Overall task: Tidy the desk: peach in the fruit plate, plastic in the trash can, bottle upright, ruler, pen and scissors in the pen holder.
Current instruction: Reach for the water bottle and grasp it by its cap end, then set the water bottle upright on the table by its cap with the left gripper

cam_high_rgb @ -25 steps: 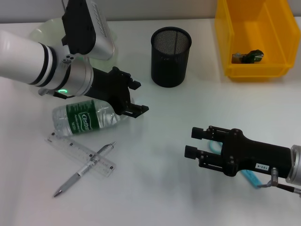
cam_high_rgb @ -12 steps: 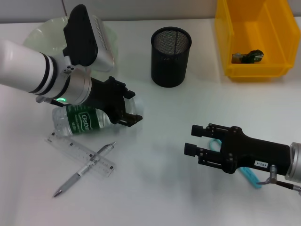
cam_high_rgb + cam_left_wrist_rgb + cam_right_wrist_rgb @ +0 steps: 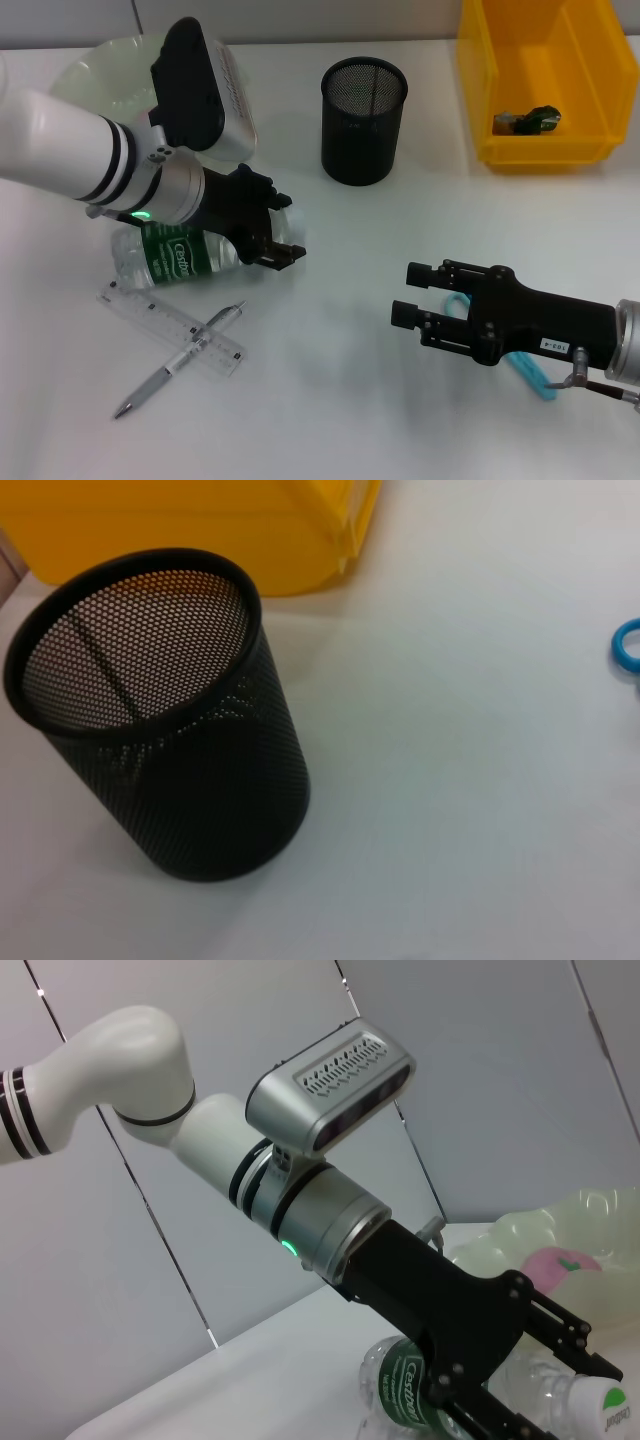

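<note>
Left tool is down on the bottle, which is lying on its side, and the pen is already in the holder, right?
Not quite. The pen is not in the holder; the head view shows it on the desk, crossing the ruler. The rest holds: the left tool is at the bottle, which lies on its side.

Bright, even overhead light; soft diffuse shadows under arms on white desk [image 3: 340, 330]. Mild glare near desk's far edge. Pen holder [image 3: 160, 720] slightly soft close-up; wrist views mildly distorted.

White desk surface [image 3: 360, 400], grey panelled wall [image 3: 200, 1140] with thin seams behind it
</note>
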You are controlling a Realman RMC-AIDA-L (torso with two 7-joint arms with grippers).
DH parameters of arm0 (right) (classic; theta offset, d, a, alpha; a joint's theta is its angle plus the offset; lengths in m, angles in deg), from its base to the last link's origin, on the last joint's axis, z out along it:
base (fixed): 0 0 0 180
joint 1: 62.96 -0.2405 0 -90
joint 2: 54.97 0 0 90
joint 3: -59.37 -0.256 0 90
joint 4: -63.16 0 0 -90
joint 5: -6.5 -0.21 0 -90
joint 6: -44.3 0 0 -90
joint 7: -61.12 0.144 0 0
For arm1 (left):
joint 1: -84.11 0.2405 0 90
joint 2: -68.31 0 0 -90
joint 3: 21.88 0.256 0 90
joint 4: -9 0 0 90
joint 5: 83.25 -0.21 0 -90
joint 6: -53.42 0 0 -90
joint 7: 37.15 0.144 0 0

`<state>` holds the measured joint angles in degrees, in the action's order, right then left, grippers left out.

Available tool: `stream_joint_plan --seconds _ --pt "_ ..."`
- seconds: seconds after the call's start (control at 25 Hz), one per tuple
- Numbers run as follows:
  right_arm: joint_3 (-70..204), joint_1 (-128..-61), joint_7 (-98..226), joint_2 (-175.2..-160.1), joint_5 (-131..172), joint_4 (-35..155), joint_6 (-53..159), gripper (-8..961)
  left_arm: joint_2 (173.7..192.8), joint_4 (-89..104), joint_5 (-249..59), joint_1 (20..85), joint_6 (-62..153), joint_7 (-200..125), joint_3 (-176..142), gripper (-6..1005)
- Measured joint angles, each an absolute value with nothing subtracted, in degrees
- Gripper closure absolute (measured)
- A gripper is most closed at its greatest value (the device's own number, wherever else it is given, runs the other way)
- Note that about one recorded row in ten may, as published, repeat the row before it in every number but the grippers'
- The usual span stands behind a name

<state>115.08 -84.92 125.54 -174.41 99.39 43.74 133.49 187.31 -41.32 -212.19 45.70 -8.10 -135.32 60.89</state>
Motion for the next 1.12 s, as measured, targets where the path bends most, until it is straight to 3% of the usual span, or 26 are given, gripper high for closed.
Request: stream_joint_plan --seconds 0.36,0.56,1.12 --pt "114.8 -85.2 125.5 -174.41 99.4 43.7 133.5 328 187.31 -41.0 -212.2 45.4 -6.2 -137.5 61.5 328" --pt "114.7 -85.4 125.5 -174.41 99.4 43.8 132.8 328 187.31 -40.9 -212.6 45.4 -5.4 -137.8 61.5 536" --pt "114.7 -85.5 125.5 -174.41 99.4 43.8 132.7 328 187.05 -48.7 -212.5 48.2 -8.7 -141.6 61.0 558"
